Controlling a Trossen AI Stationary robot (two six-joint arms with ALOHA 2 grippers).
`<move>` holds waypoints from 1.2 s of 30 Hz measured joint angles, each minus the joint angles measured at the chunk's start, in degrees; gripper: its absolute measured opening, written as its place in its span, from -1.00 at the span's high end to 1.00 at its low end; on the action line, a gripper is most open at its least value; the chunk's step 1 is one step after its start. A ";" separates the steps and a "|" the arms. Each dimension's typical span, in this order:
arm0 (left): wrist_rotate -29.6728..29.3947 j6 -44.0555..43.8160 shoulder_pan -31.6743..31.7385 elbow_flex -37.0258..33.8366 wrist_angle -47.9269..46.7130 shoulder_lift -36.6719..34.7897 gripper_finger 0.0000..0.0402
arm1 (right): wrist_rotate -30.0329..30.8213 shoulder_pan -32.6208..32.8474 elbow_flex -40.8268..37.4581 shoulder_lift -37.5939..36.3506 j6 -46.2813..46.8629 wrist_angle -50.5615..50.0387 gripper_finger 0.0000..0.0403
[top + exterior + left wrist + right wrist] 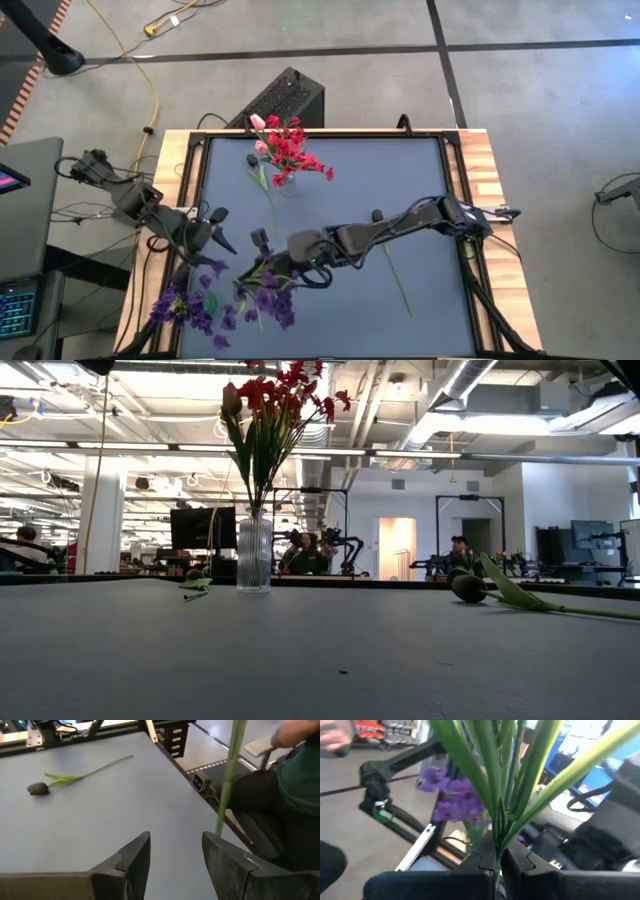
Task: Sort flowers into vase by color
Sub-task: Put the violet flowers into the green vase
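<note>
Left gripper (222,232) is sitting at lower left of the high view, beside the table's left edge (190,190), fingers (134,860) spread partway with nothing between them; a green stem is passing just beside one pad in the left wrist view, not clamped. Forearm is angling in from the left rail, wrist pointing toward the purple bunches.

Purple flowers (190,305) are piling at lower left of the high view, blossoms spilling toward the front edge. Whether a vase is under them cannot be told.

Right gripper (272,262) is reaching across from the right side, arm stretched long and high above the table to lower centre, fingers pressed together and pinching a sheaf of green stems (496,815) of a purple bunch, just under the leaves.

Vase (254,550) of red flowers (292,148), with a pink bud among them, is standing upper centre, well apart from both grippers.

One dark-budded flower (395,268) is lying loose right of centre on the mat.

Handling, as judgement: stems are looking light, thin and springy, leaves floppy, blossoms easy to crush or snag. Best grip is low-to-mid stem, below the leaves, never the head. A bundle may splay or slip if pinched off-centre.
</note>
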 joint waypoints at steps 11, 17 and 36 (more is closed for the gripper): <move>2.98 3.43 0.01 -0.51 5.89 4.16 0.17 | 0.31 -3.45 -0.07 0.22 1.91 -0.11 0.82; 4.17 4.41 0.01 -0.51 8.19 4.11 0.23 | 0.22 -3.38 -0.07 0.22 1.92 -1.55 0.82; -0.31 6.42 0.04 -0.51 8.35 4.11 0.97 | 0.39 -2.86 -0.07 0.24 2.12 -1.55 0.71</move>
